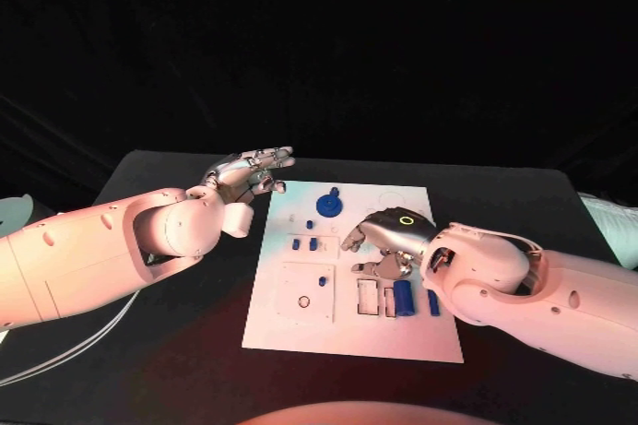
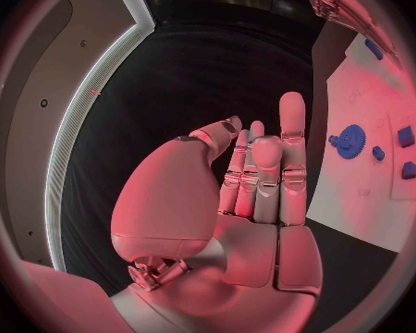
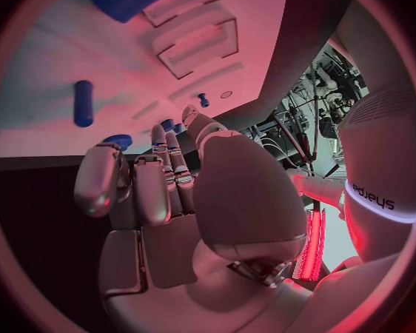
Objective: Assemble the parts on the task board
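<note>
Task board [image 1: 348,337] lengthwise away from robot

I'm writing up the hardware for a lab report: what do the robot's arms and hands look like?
Both arms are bulky, smooth white shells with rounded joints. The left hand and right hand are silver metal with segmented fingers. The right hand carries a small glowing ring on its back, and a lit band with lettering circles the robot's body. A thin pale cable trails under the left arm.

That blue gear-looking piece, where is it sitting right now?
In the head view the blue gear lies near the far edge of the white task board, just right of the left hand.
</note>
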Tool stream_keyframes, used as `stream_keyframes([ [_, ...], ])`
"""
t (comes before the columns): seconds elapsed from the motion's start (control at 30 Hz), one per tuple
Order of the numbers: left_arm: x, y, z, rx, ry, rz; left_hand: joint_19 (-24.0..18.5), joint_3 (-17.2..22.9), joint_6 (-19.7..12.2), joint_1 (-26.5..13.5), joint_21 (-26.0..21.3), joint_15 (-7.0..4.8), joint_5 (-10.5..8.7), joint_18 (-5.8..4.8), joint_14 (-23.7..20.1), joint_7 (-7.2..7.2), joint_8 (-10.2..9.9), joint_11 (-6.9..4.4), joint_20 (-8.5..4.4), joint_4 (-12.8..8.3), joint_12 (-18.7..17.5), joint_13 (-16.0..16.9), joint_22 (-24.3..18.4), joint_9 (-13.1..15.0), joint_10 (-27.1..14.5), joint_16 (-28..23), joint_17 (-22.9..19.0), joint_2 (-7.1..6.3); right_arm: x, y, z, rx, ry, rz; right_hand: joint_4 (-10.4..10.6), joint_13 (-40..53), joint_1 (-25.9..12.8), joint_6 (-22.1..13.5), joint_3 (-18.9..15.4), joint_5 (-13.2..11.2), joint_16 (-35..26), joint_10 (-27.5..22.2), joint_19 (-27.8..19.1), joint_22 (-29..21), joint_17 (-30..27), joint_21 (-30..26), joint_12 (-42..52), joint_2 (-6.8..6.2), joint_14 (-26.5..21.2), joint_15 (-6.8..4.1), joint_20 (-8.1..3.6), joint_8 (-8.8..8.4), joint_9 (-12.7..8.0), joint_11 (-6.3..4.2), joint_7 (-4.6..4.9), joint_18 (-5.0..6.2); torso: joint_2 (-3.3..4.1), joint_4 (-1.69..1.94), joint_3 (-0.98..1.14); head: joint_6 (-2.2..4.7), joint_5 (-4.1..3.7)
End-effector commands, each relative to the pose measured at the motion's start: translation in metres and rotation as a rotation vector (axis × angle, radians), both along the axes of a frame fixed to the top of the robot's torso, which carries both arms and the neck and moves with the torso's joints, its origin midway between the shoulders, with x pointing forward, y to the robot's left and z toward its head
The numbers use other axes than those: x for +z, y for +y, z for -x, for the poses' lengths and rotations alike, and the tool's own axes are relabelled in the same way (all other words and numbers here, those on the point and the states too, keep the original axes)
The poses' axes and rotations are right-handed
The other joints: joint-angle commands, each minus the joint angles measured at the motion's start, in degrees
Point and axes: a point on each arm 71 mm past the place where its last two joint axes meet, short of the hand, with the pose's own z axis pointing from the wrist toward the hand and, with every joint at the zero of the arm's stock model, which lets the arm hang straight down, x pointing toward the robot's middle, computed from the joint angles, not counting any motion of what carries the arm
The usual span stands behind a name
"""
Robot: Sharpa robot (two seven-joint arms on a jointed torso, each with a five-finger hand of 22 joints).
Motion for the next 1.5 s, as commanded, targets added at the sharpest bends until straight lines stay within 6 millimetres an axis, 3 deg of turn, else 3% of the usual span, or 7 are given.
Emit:
stream_keyframes([
  [0.03,0.001,-0.002,0.001,-0.021,-0.011,0.008,-0.3,-0.1,-0.4,0.0,-0.2,0.01,0.11,1.01,-0.5,0.07,0.0,-0.07,0.02,-0.3,0.3,0.0,-0.1,-0.1,-0.4,-0.4,0.0,0.07,0.009,-0.018,-0.007,-0.067,-0.011,0.003,0.0,-0.2,0.1,0.3,-0.5,0.2,-0.1,0.2,0.4,-0.1,-0.2,0.0,0.2,-0.42,2.5,-0.02,-0.16,0.11,0.0,-0.04,-0.10,0.54,-0.02,-0.11,-0.04,0.38,-0.46],
  [0.27,0.001,-0.003,0.000,-0.023,-0.010,0.009,-0.3,-0.1,-0.4,0.0,-0.2,0.01,0.10,1.01,-0.5,0.06,0.0,-0.07,0.03,-0.4,0.3,0.0,-0.1,-0.1,-0.5,-0.4,-0.1,0.11,0.013,-0.048,-0.019,-0.147,-0.013,0.066,0.4,-0.4,0.2,-0.2,-2.0,0.1,-0.2,-1.7,0.6,-0.3,-0.5,-0.3,-0.8,-1.24,2.6,-0.37,-0.37,-0.07,-0.1,-0.60,-0.82,0.57,0.04,0.02,0.03,0.73,-0.83],
  [0.47,0.001,-0.003,0.000,-0.025,-0.010,0.010,-0.3,-0.1,-0.4,0.0,-0.2,0.01,0.10,1.01,-0.5,0.06,0.0,-0.07,0.03,-0.4,0.3,0.0,-0.1,-0.1,-0.5,-0.4,-0.1,0.11,0.011,-0.057,-0.023,-0.167,-0.004,0.096,0.5,-0.4,0.3,-0.3,-2.4,0.1,-0.3,-2.0,0.6,-0.3,-0.6,-0.3,-0.9,-1.35,2.6,-0.50,-0.48,-0.06,-0.1,-0.79,-1.06,0.57,0.03,0.05,0.03,0.81,-0.88],
  [0.77,0.001,-0.003,0.000,-0.024,-0.010,0.009,-0.3,-0.1,-0.4,0.0,-0.2,0.01,0.10,1.01,-0.5,0.06,0.0,-0.07,0.03,-0.4,0.3,0.0,-0.1,-0.1,-0.5,-0.4,-0.1,0.11,0.004,-0.055,-0.025,-0.159,0.016,0.129,0.7,-0.2,0.9,0.4,-2.4,0.1,-0.4,-0.7,0.8,-0.4,-0.9,-0.4,-0.4,-0.52,2.7,-0.85,-0.84,0.12,0.0,-1.26,-1.60,0.55,0.04,0.09,-0.01,0.76,-0.85],
  [1.5,0.000,-0.002,0.000,-0.024,-0.007,0.008,-0.3,-0.1,-0.4,0.0,-0.2,0.01,0.10,1.01,-0.5,0.06,0.0,-0.07,0.03,-0.4,0.3,0.0,-0.1,-0.1,-0.5,-0.4,-0.1,0.11,-0.007,-0.042,-0.024,-0.116,0.066,0.148,1.3,-0.3,2.7,7.3,1.1,0.1,0.0,7.0,2.2,1.9,-0.7,1.3,0.3,2.26,3.0,-1.61,-1.48,1.30,0.8,-2.22,-2.33,0.00,0.07,0.04,0.05,0.41,-0.59],
])
